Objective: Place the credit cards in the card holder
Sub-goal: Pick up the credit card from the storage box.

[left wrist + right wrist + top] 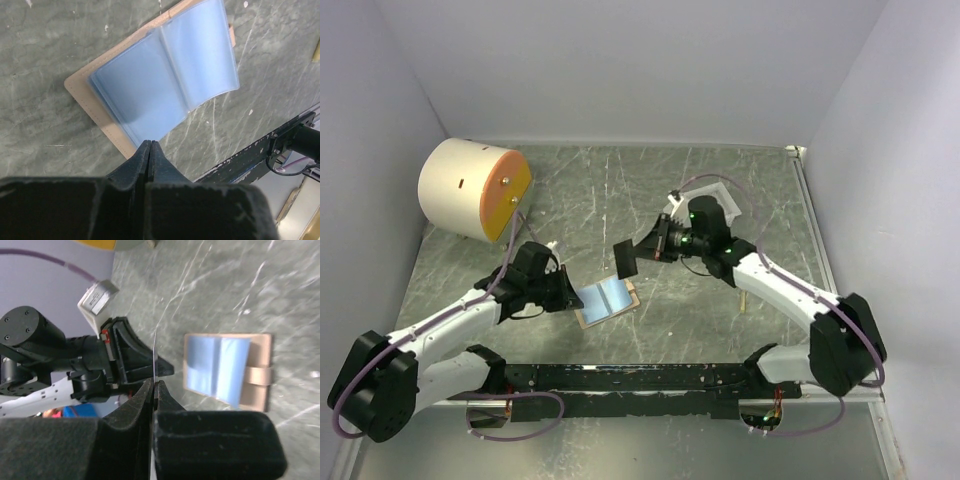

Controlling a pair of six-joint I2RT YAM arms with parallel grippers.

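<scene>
Top view: the card holder [607, 300] lies open, long axis eight-to-two. The right gripper [646, 248], pinching a credit card [625, 258], hangs at its one o'clock.

Left wrist: the left gripper [150, 146], nearer, is pressed together at the holder's edge, possibly touching.

Right wrist: the holder lies at the card's three o'clock.

A grey-green stone-patterned tabletop [620, 190], streaked with white veins and small pale scuffs, fills the floor of a box-like enclosure. It is shut in by a plain pale lavender back wall [640, 70], a matching left wall [370, 130] and a matching right wall [895, 150], all smooth and unmarked, with a thin white strip [808, 200] running along the foot of the right one. The light is soft and even, casting only faint shadows, and a duller grey metal band [650, 445] lies across the near edge.
</scene>
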